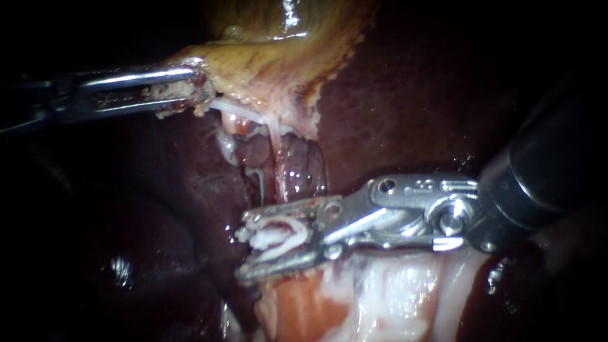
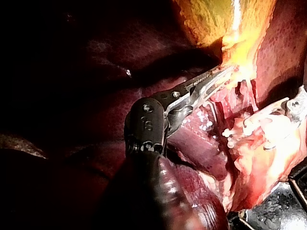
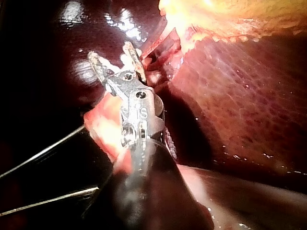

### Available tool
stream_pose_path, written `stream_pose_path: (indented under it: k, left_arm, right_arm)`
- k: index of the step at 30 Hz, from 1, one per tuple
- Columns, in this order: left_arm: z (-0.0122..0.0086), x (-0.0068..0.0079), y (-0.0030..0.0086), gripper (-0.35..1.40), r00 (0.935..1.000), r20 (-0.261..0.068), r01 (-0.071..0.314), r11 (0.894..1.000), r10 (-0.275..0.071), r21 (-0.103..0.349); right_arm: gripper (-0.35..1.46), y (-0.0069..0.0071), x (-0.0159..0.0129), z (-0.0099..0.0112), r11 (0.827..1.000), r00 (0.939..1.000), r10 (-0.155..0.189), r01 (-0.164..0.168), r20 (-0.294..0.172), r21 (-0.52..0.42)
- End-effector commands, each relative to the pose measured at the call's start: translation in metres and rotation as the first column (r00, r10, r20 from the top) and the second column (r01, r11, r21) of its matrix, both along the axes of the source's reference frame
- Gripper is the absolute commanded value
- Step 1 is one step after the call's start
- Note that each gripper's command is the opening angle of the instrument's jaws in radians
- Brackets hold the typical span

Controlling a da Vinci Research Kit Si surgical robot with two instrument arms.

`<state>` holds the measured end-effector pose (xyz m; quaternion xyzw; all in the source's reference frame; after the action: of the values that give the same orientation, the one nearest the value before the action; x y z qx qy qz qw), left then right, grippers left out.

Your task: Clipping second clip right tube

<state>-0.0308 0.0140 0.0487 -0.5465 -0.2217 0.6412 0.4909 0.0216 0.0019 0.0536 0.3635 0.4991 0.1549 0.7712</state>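
Right instrument [image 1: 244,246] seemingly holds clip [image 1: 266,240].

Bench surface [image 2: 268,215] shows in the left wrist view as a grey, wet-looking patch. It sits under the edge of the pale tissue [image 2: 259,143], with a dark rim [image 2: 298,184] just beside it. Can't tell the material.

Liver [image 1: 405,107] is the bed for the rest. It's dark maroon and glossy, filling the endoscope view from 1 to 4 o'clock and from 7 to 10 o'clock.

Lying on it:
- Gallbladder [image 1: 272,57], yellow-tan, at 12 o'clock.
- Pale pink-white tissue at 6 o'clock, flush against the liver.
- At centre between those two, a reddish tube [image 1: 297,164] running from 12 towards 6 o'clock along the liver surface.
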Motion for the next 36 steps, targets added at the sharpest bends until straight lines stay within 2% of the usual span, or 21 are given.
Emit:
stream_pose_path:
  k: [1, 6, 12, 17, 27, 36]
  left_arm:
    - [0.0, 0.0001, 0.0, -0.35, 1.0, 0.0, 0.0, 1.0, 0.0, 0.0]
    - [0.0, 0.0001, 0.0, -0.35, 1.0, 0.001, -0.001, 1.0, 0.001, 0.0]
    - [-0.0001, 0.0003, 0.0, -0.35, 1.0, 0.001, -0.001, 1.0, 0.001, 0.0]
    - [-0.0002, 0.0003, -0.0001, -0.35, 1.0, 0.001, -0.001, 1.0, 0.001, 0.001]
    - [-0.0003, 0.0004, -0.0001, -0.35, 1.0, 0.001, -0.001, 1.0, 0.001, 0.001]
    - [-0.0004, 0.0004, -0.0001, -0.35, 1.0, 0.001, -0.001, 1.0, 0.001, 0.001]
  right_arm:
    - [0.46, 0.0, -0.0001, 0.0, 1.0, 1.0, 0.0, 0.0, 0.0, 0.0]
    - [0.46, 0.0002, -0.001, -0.0005, 1.0, 1.0, -0.004, 0.004, -0.003, 0.003]
    - [0.48, 0.0011, -0.004, -0.0018, 1.0, 1.0, 0.007, -0.007, -0.003, 0.005]
    - [0.47, 0.0017, -0.0058, -0.0019, 1.0, 0.9999, 0.011, -0.011, 0.0, 0.011]
    - [0.46, 0.0026, -0.0067, 0.0007, 0.999, 0.9996, 0.026, -0.026, 0.012, 0.019]
    - [0.49, 0.0015, -0.0033, 0.0036, 0.999, 0.9987, 0.047, -0.047, 0.021, 0.025]
